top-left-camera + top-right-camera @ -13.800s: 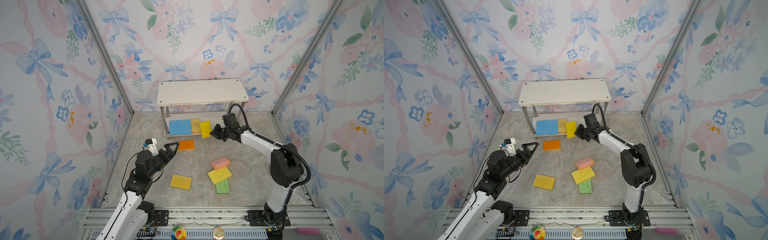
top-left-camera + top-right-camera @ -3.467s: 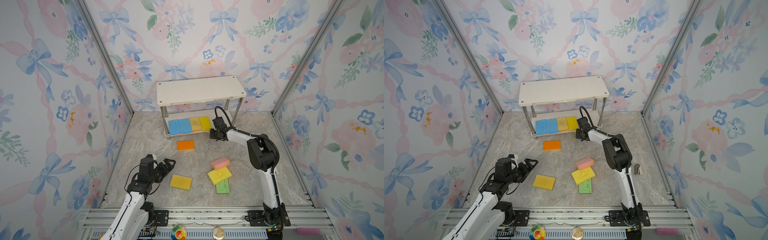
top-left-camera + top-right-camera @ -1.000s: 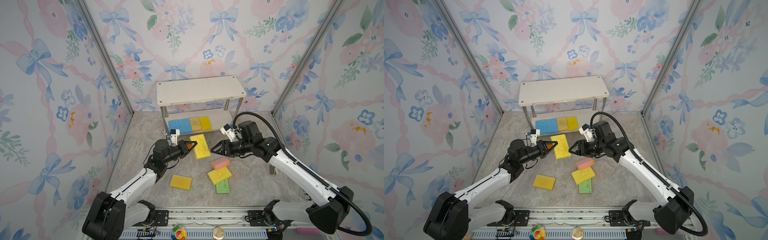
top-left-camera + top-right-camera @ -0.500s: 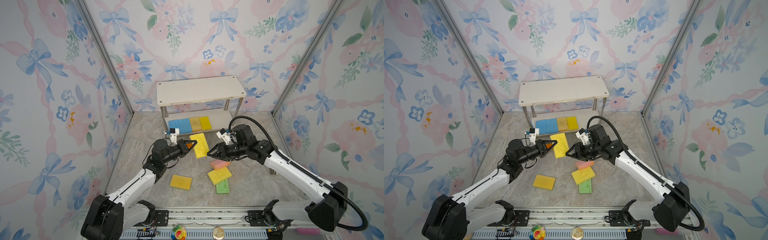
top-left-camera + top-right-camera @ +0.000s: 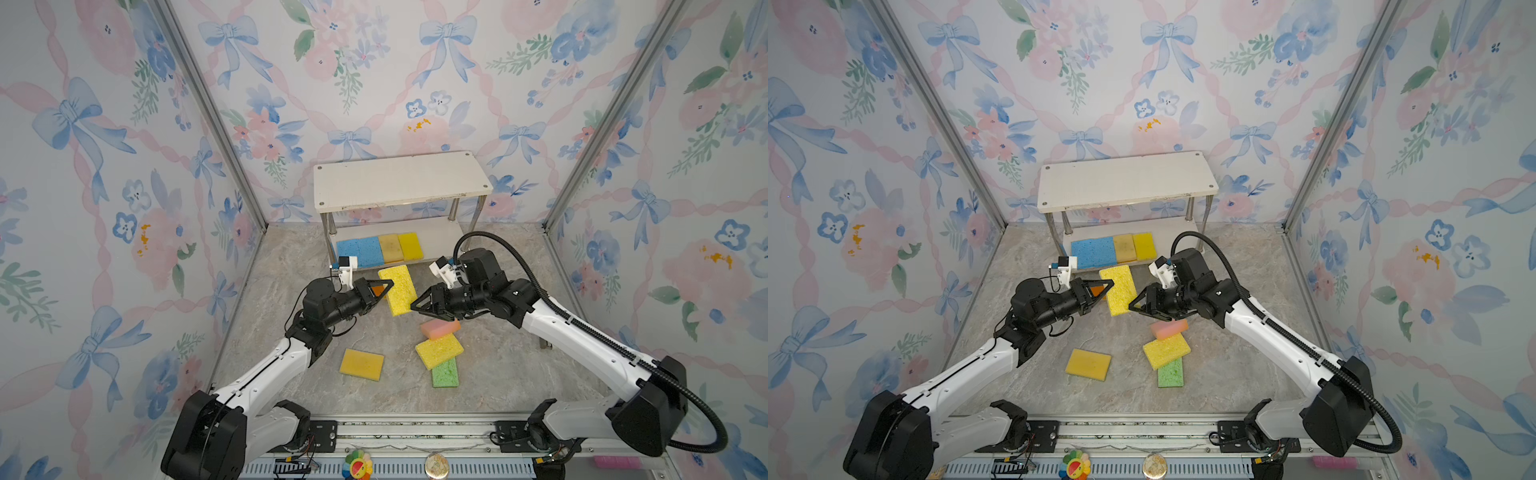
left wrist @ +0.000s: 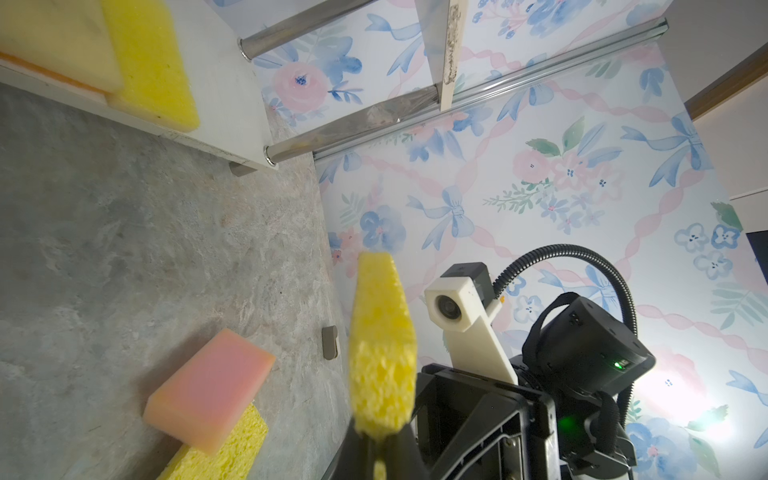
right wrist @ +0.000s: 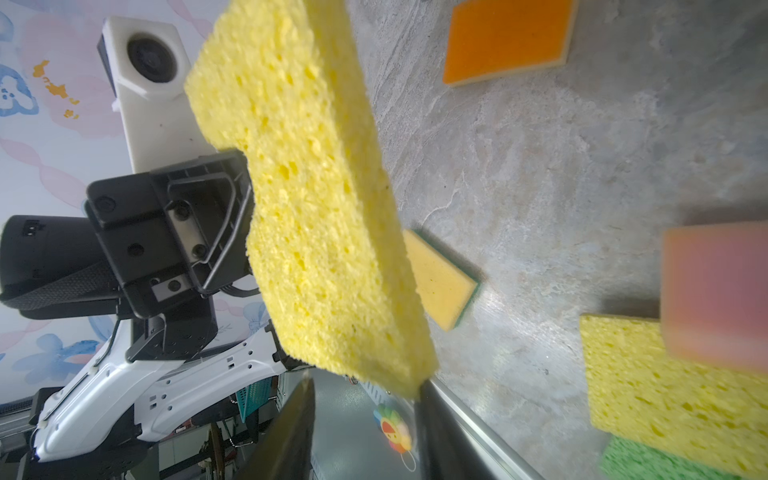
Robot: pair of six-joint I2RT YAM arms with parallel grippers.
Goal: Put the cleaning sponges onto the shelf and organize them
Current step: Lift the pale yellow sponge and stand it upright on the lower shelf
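Clamped in left gripper (image 5: pixel 388 286), clear of floor and near front of shelf (image 5: pixel 399 183): yellow sponge (image 5: pixel 398 291), far end just at parted jaws of right gripper (image 5: pixel 415 306); four sponges (image 5: pixel 380 249) in a row on lower board (image 5: pixel 439 235).

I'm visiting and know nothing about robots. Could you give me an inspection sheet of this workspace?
Surface: grey marbled tabletop.
Job's things: shelf with four sponges on its lower board; held yellow sponge in the air; five loose sponges on the tabletop.
Clutter: small grey block near the right wall.
Tools: left tool shut on the held yellow sponge; right tool open, jaws either side of its corner.
Cables: black ribbed hose arching over the right arm.
Surroundings: floral wallpaper walls.
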